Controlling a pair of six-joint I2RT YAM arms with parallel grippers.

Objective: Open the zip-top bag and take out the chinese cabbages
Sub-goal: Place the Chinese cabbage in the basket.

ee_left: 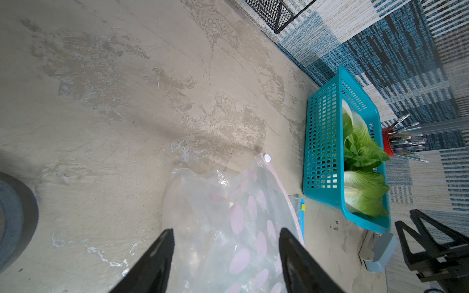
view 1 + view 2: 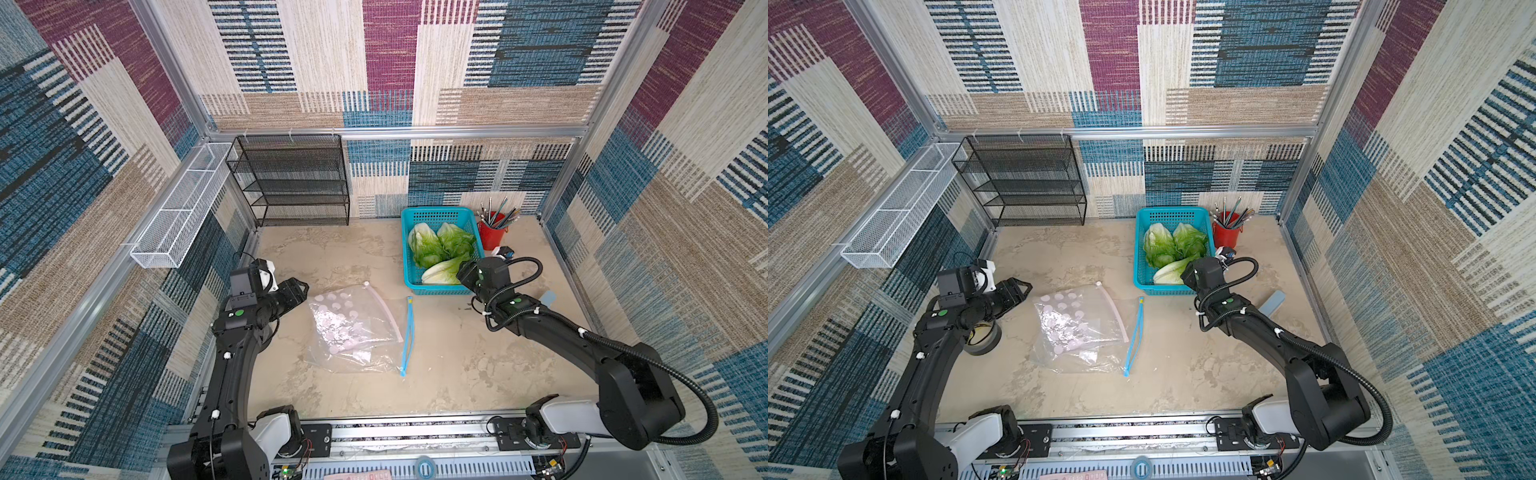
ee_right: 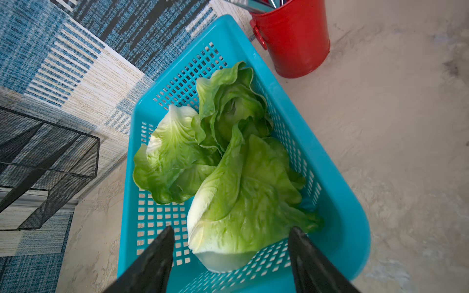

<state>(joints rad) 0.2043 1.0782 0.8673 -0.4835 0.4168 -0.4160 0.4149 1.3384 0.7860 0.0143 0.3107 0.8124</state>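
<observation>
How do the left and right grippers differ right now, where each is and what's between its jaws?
The left gripper is at the edge of the clear, pink-dotted zip-top bag; the right gripper is over the turquoise plastic basket. Only bag film shows between the left gripper's jaws; a white-based green chinese cabbage lying in the basket shows between the right gripper's. Shared: both stand open, gripping nothing.
</observation>
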